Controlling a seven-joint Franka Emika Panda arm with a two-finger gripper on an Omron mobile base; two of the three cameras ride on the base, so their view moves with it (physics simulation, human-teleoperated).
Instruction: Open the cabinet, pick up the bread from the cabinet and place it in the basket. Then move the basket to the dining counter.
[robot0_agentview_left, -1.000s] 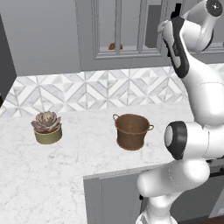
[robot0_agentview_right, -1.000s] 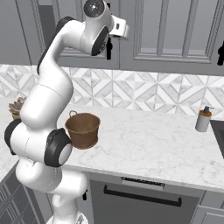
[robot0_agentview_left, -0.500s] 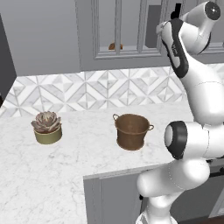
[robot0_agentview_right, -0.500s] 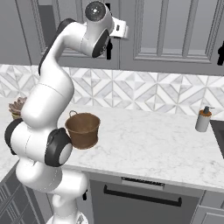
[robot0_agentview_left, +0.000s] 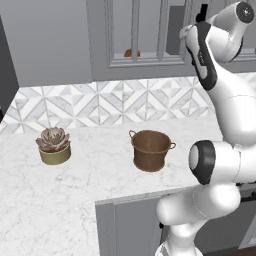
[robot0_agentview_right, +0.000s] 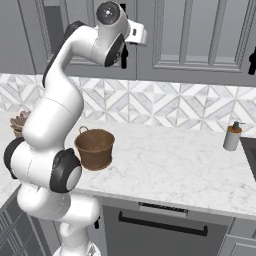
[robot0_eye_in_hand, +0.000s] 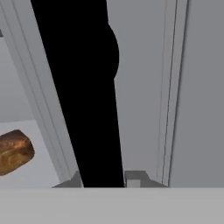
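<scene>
The black bar handle (robot0_eye_in_hand: 89, 100) of the cabinet (robot0_agentview_left: 135, 35) is seen between the gripper (robot0_eye_in_hand: 103, 178) jaws — clamped on it — bread (robot0_eye_in_hand: 13, 151) shelved alongside.

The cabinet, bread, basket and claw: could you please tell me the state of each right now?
cabinet: door looks shut.
handle: between the claw's fingertips.
bread: lying inside the cabinet.
basket: upright, empty, on the worktop.
claw: straddling the handle; grip unclear.
</scene>
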